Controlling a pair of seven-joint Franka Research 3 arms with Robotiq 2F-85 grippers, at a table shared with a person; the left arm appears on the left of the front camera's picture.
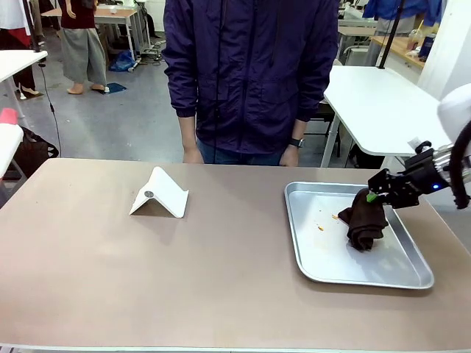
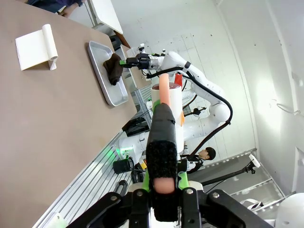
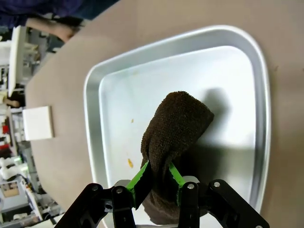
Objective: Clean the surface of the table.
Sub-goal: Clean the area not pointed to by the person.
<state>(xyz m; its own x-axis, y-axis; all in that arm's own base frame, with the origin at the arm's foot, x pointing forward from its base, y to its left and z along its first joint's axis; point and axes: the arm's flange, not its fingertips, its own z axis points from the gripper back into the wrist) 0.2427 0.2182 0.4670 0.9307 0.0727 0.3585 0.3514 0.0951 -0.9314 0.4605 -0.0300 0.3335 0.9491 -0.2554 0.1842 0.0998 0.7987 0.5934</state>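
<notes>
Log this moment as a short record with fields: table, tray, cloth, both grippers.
table: large beige-brown rectangular table, a white folded plastic stand on it
tray: shallow silver metal tray at the table's right, orange crumbs inside
cloth: bunched dark brown towel cloth, over the tray
right gripper: shut on the cloth
left gripper: shut on a black fuzzy bar with a pink core

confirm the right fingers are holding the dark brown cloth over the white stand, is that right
No. The right fingers hold the dark brown cloth over the silver tray, not the white stand, which sits apart on the table. The front view shows it.
</notes>
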